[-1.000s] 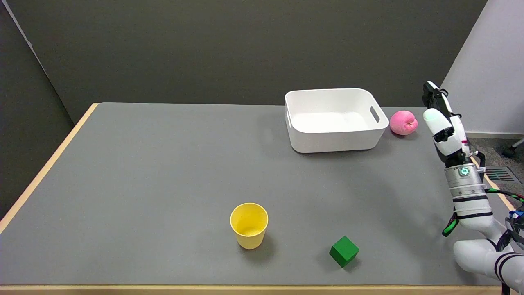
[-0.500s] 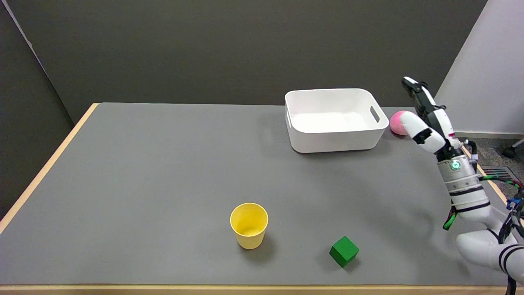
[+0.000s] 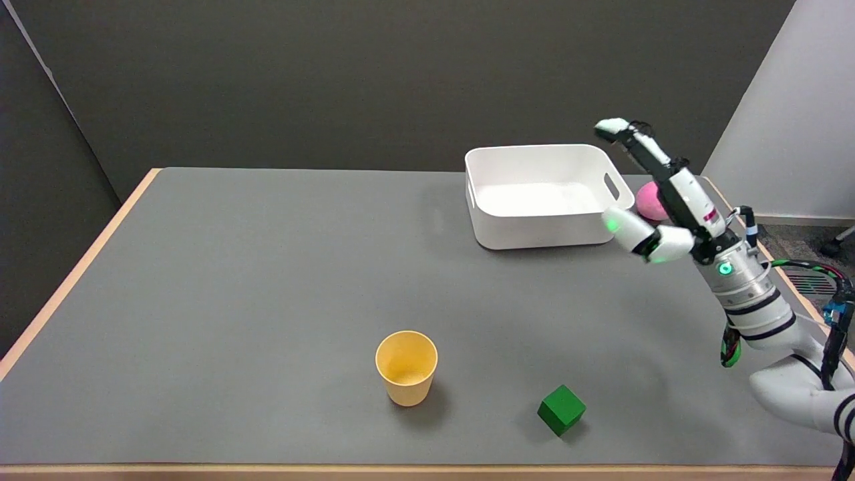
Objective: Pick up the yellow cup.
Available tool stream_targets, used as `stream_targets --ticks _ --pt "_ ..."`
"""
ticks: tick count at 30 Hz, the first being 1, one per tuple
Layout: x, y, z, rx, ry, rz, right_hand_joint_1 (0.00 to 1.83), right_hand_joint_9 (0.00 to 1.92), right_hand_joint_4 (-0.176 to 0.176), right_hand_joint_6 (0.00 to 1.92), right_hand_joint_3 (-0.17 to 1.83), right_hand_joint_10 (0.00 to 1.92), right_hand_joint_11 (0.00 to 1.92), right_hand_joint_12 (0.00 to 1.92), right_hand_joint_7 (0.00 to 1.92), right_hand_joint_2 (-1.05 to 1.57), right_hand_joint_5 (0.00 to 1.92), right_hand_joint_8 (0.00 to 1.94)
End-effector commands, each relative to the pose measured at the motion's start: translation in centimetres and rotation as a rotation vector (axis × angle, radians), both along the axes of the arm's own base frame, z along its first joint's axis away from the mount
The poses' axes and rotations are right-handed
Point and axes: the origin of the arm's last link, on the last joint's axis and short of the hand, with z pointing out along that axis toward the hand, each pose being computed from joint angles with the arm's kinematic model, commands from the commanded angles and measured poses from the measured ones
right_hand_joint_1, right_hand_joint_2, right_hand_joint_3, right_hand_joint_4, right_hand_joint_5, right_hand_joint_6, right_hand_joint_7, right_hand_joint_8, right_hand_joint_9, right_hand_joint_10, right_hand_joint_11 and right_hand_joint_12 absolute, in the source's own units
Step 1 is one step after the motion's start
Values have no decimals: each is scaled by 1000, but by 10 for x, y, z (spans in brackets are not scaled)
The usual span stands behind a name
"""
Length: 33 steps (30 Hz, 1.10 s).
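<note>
Honestly, hand (image 3: 658,200): spread open, empty, right of frame
cup (image 3: 406,367): lower middle, upright, untouched
risk: clipping cube (image 3: 561,409) or tipping cup

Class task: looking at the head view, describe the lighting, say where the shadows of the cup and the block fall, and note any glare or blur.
Head view: lighting soft and even; the cup and block cast faint shadows to their right; the bin's floor is washed out nearly white; the right hand looks a little soft at its fingertips, with a green glow on its lower part; everything else sharp.
</note>
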Motion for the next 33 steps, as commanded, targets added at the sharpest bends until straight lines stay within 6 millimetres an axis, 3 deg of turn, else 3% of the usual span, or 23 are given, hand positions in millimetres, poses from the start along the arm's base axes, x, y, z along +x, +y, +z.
stream_targets --ticks 1,9,12,19,25,33 --pt "6 54 -85 133 525 210 644 31 -39 447 844 559 -1 539 242 681 252 305" --pt "-22 61 -142 245 714 263 793 164 -23 601 935 677 -1 869 372 676 327 394" --pt "-25 58 -159 280 747 270 801 192 -16 674 1003 701 -1 936 361 650 335 498" --pt "-21 51 -196 347 808 288 777 218 -15 661 1003 736 -1 996 391 663 335 496" --pt "-11 48 -217 358 861 318 773 225 -29 588 1005 759 -1 1023 390 639 300 497" --pt "-16 36 -229 318 916 242 664 176 -21 528 983 720 -1 1006 340 595 253 466"
